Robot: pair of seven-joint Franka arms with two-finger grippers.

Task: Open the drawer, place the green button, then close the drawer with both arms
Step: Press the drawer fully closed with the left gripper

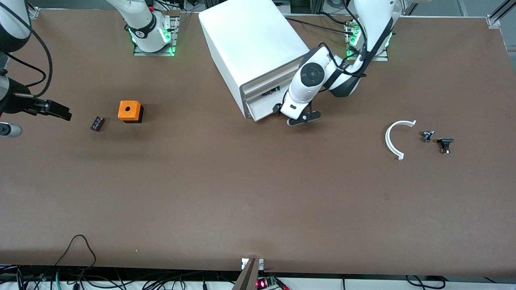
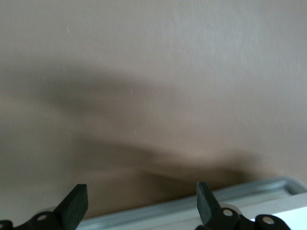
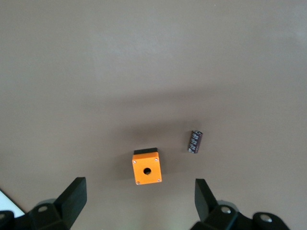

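Boxy white cabinet (image 1: 258, 52), left fingers (image 2: 76, 203) wide, right fingers (image 3: 72, 199) wide, button (image 1: 445, 144) perhaps dark.

We see a worktop (image 1: 242, 193) of matt brown board, smooth and without glare. The cabinet (image 1: 250, 44) looks like smooth white plastic with a faint sheen. The cube (image 1: 130, 110) has a matt orange plastic top on a black base. The arms (image 1: 310, 80) wear glossy white shells with black bands. The curved piece (image 1: 390, 139) looks like matt white plastic. The black block (image 1: 97, 123) seems dull.
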